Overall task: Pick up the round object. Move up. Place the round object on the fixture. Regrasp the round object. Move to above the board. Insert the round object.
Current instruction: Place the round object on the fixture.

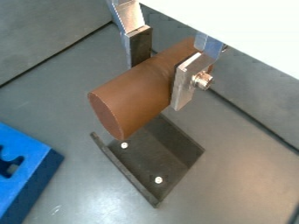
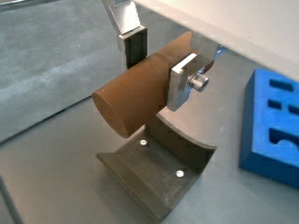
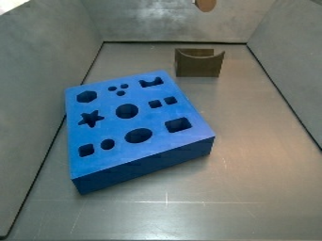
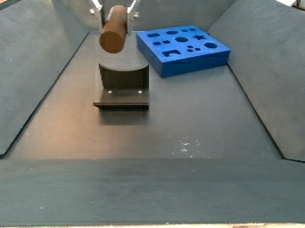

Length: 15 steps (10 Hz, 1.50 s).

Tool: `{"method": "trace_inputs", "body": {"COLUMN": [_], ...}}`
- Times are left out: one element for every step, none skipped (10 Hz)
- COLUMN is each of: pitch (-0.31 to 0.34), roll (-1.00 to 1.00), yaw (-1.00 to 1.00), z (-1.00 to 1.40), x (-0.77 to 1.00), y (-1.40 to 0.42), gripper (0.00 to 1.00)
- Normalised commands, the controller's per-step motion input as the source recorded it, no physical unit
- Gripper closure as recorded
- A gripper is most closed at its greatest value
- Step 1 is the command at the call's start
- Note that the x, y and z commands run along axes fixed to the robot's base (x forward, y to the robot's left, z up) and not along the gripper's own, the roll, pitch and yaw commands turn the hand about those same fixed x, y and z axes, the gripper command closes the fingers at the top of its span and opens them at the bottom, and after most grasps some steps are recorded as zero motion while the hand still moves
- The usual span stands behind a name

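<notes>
My gripper (image 1: 162, 66) is shut on the round object (image 1: 135, 96), a brown peg held crosswise between the silver fingers, with most of its length sticking out to one side. In both wrist views the peg (image 2: 135, 92) hangs in the air above the fixture (image 2: 158, 171), apart from its curved notch. In a side view the peg (image 4: 113, 28) is well above the fixture (image 4: 121, 85), and the gripper (image 4: 113, 16) reaches down from the top edge. The blue board (image 3: 132, 122) with its cutouts lies flat on the floor, away from the fixture (image 3: 198, 61).
Sloping grey walls (image 4: 36, 80) enclose the floor on both sides. The board's corner (image 1: 17, 171) faces the fixture's curved back, with bare floor between them. Bare grey floor (image 3: 251, 141) runs between the board and the wall.
</notes>
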Motion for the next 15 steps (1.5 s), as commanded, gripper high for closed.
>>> {"method": "trace_inputs", "body": {"pitch": [0.263,0.279,0.306,0.316,0.346,0.366,0.386,0.398,0.394,0.322,0.281,0.171,0.137,0.022,0.017], "roll": [-1.0,-1.0,-1.0,-1.0,-1.0,-1.0,-1.0,-1.0,-0.95,-0.77,-0.65,-0.44,-0.38,-1.0,-1.0], "yaw": [0.11,0.08,0.05,0.03,-0.02,-0.05,-0.09,-0.14,-0.15,-0.16,-0.17,-0.18,-0.18,-0.18,-0.17], "z": [-0.01,-0.01,-0.01,-0.01,-0.02,-0.02,-0.02,-0.01,-0.02,-0.01,-0.01,-0.01,-0.01,-1.0,-1.0], "x": [0.0,0.03,0.06,0.07,0.09,0.1,0.09,0.09,0.09,0.09,0.09,0.09,0.08,0.12,0.13], "y": [0.06,0.05,0.05,0.05,0.06,0.06,0.06,0.06,0.06,0.06,0.06,0.05,0.05,0.08,0.09], "gripper": [1.0,1.0,1.0,1.0,1.0,1.0,1.0,1.0,1.0,1.0,1.0,1.0,1.0,1.0,1.0]}}
